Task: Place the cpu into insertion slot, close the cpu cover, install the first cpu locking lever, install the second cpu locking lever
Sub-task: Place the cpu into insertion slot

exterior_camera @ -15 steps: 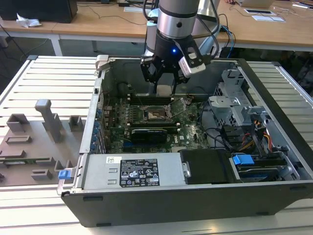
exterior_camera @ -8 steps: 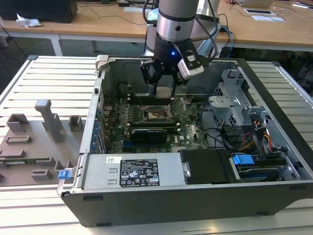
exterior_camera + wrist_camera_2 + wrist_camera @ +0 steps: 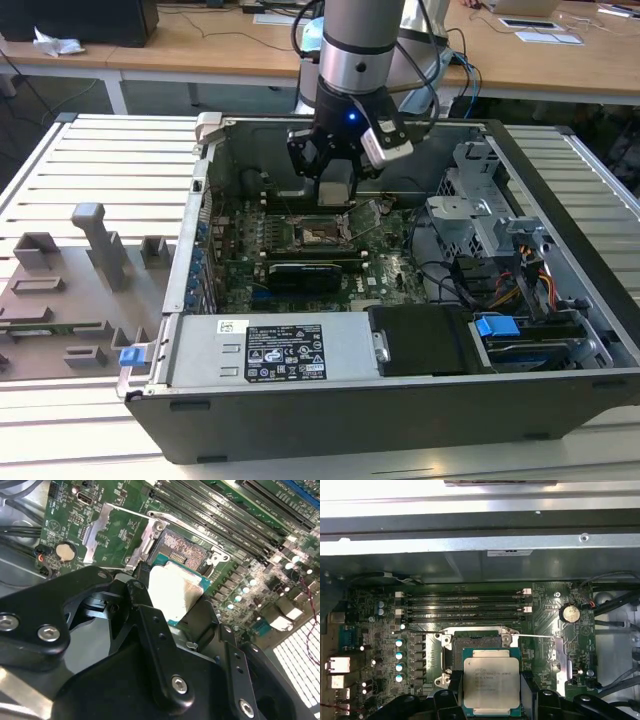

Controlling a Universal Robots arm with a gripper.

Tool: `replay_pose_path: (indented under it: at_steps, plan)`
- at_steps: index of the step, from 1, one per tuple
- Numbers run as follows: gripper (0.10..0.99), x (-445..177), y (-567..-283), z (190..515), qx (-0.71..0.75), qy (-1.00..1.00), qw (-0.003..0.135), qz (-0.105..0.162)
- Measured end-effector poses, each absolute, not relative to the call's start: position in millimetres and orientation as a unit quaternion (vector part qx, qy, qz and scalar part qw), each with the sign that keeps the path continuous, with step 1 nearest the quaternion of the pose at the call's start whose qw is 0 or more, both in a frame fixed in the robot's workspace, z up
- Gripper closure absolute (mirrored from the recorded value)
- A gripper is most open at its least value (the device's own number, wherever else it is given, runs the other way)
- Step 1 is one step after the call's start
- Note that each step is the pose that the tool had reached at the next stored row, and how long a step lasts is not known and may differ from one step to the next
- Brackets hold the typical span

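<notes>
The cpu (image 3: 491, 672) is probably light and stiff, but fragile. Its metal lid looks slick, and its underside and the contacts in the insertion slot (image 3: 474, 646) would not forgive a scrape or a tilt, so the bare side edges are the sensible place to hold it.

That is how the pincer (image 3: 490, 682) has it. The black fingers (image 3: 453, 679) are a chip's width apart and clamped on two opposite edges, with the lid facing up.

The chip hangs level a few centimetres above the green motherboard (image 3: 555, 605), clear of the slot and not yet seated. In the second wrist view, the cpu cover (image 3: 146, 540) stands swung open beside the socket.
</notes>
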State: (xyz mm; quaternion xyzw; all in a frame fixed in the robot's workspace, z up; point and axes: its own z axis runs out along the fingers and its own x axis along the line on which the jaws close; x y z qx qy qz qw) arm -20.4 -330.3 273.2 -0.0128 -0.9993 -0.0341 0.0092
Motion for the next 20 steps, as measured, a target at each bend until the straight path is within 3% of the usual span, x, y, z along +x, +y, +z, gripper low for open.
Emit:
replay_pose_path:
  at_steps: [20]
  plan:
    - [0.545, -19.8, -330.3, 268.9, -0.073, -0.997, 0.007, -0.034]
